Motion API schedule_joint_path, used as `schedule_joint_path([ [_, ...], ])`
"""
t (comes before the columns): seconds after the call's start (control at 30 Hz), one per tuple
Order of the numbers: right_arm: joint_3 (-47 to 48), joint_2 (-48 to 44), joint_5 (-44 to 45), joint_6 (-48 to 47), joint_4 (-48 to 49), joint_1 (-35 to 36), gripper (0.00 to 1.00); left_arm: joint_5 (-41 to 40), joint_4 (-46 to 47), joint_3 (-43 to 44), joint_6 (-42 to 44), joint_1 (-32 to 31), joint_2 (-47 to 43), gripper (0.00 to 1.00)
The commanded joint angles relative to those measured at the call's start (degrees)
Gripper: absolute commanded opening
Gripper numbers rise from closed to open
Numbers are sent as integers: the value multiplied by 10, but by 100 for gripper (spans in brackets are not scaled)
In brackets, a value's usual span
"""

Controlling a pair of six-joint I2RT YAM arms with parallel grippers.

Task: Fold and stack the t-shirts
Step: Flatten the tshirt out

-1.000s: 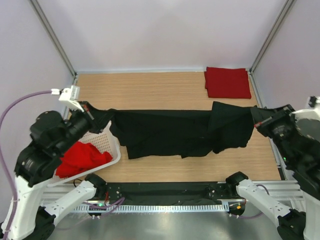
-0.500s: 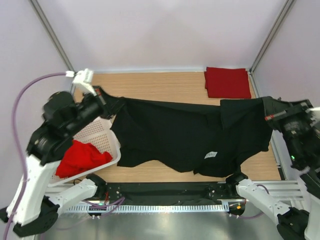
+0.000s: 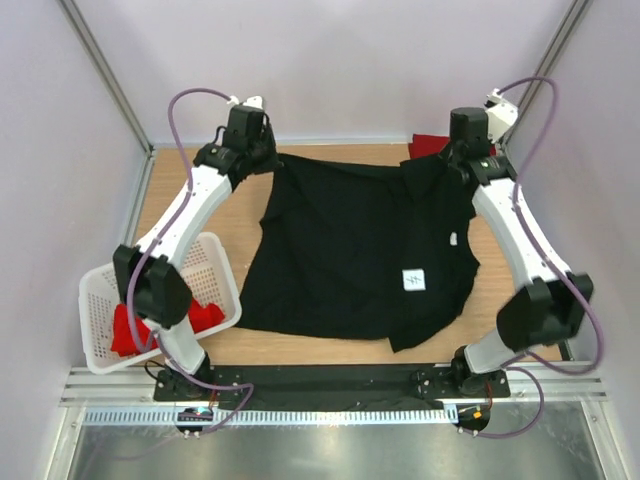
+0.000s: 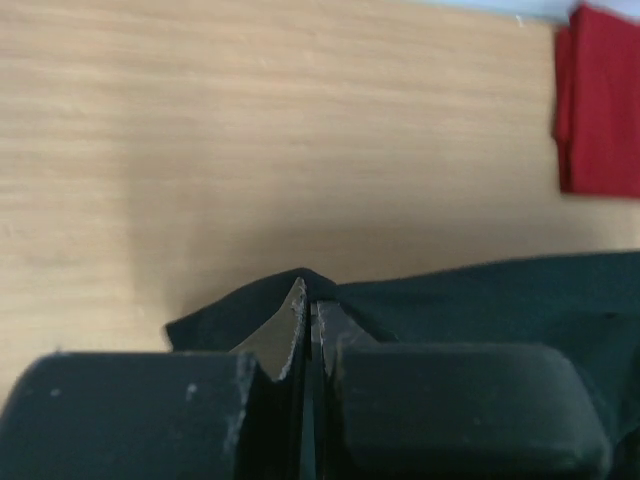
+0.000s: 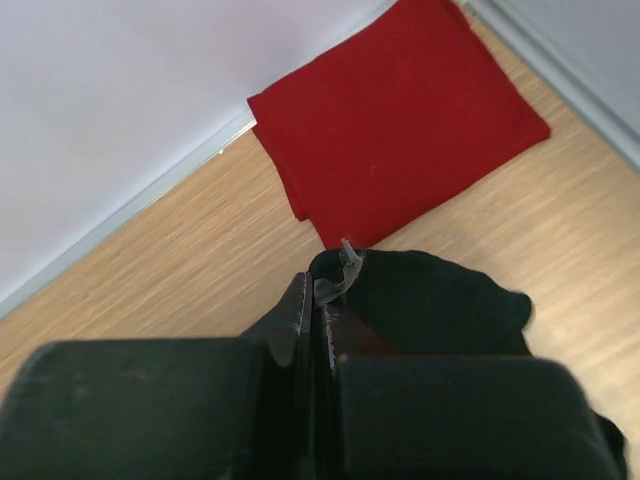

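left gripper point(image 4: 305, 300): fingers pressed together, pinching the far-left corner of the black shirt point(image 3: 340, 240); a small peak of cloth sticks out past the tips.
right gripper point(image 5: 318, 290): fingers also closed, pinching the far-right corner of the same shirt; a bunched lump of cloth sits just beyond the tips.
arms: both stretched out to the far side of the table point(image 3: 300, 350), one at each end of the shirt's far edge.
black shirt: spread across the middle of the table, near hem close to the front edge. Its right side is doubled over on itself, and a white tag point(image 3: 413, 280) shows on that flap.
folded red shirt point(image 5: 400, 130): far-right corner by the wall, just beyond the right gripper. From above, the right arm covers most of it. I can't tell whether the black cloth touches it.
basket point(image 3: 95, 300): white lattice, near-left, well apart from the grippers, just left of the black shirt's near corner.
loose red shirt point(image 3: 205, 315): crumpled inside the basket, and the left arm's elbow hangs over it and blocks part of it.
cables: purple, looping off both wrists.
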Motion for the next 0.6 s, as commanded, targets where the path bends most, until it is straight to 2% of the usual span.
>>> schedule_joint_path([
  [0.0, 66, 61, -47, -1, 106, -25, 1, -20, 51, 102, 24, 35, 76, 0],
  [0.03, 97, 84, -58, -1, 107, -32, 1, -23, 44, 156, 26, 39, 99, 1],
  [0.07, 123, 110, -70, -3, 99, -35, 1, -29, 34, 184, 29, 44, 127, 9],
  [0.13, 220, 187, -89, -9, 33, -38, 19, -43, -27, 267, 34, 52, 205, 40],
  [0.17, 260, 215, -92, -10, -3, -40, 29, -48, -57, 356, 34, 53, 228, 48],
  [0.2, 299, 257, -97, -12, -85, -40, 43, -43, -101, 384, 36, 53, 259, 57],
  [0.23, 356, 275, -98, -17, -122, -39, 47, -36, -115, 402, 38, 53, 265, 67],
  [0.33, 370, 274, -115, -3, -213, -39, 53, -29, -131, 365, 39, 52, 231, 75],
  [0.37, 339, 262, -117, -1, -224, -35, 53, -26, -131, 339, 30, 52, 212, 74],
  [0.4, 313, 245, -122, 4, -239, -26, 54, -18, -126, 274, 26, 51, 193, 74],
  [0.53, 152, 140, -158, 7, -266, 3, 54, 9, -118, 119, 10, 29, 89, 66],
  [0.57, 71, 82, -175, 12, -269, 8, 54, 10, -119, 86, 7, 18, 51, 65],
])
